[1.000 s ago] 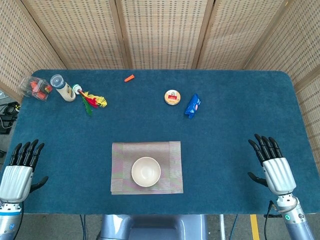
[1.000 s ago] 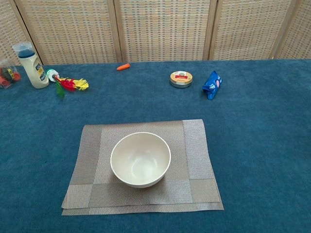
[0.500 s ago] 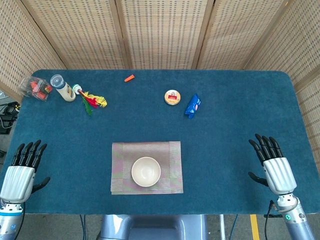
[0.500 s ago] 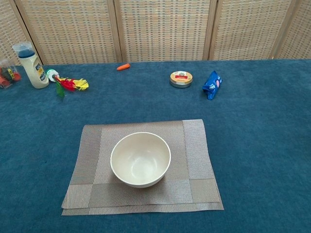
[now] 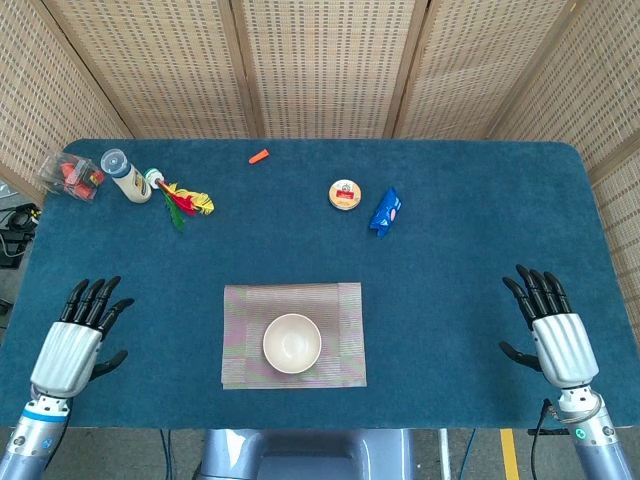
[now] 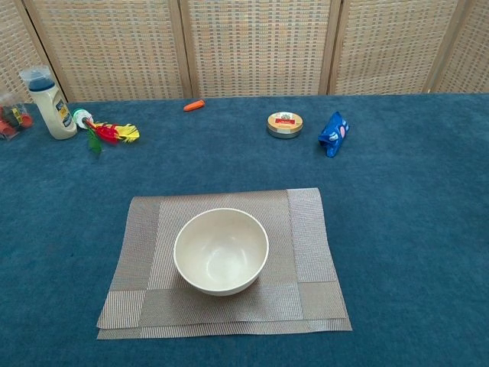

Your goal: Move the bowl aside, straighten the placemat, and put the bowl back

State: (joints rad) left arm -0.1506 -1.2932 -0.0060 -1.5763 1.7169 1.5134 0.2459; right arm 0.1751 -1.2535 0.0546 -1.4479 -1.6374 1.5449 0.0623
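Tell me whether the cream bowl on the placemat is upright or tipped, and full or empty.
Upright and empty: the cream round bowl sits rim-up on the grey woven placemat, and its bare inside shows in both views.

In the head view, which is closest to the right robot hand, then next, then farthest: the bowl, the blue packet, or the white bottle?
From the right robot hand:
1. Blue packet, farther back on the table and to the hand's left.
2. Bowl, on the placemat near the front middle.
3. White bottle, far-left back corner.
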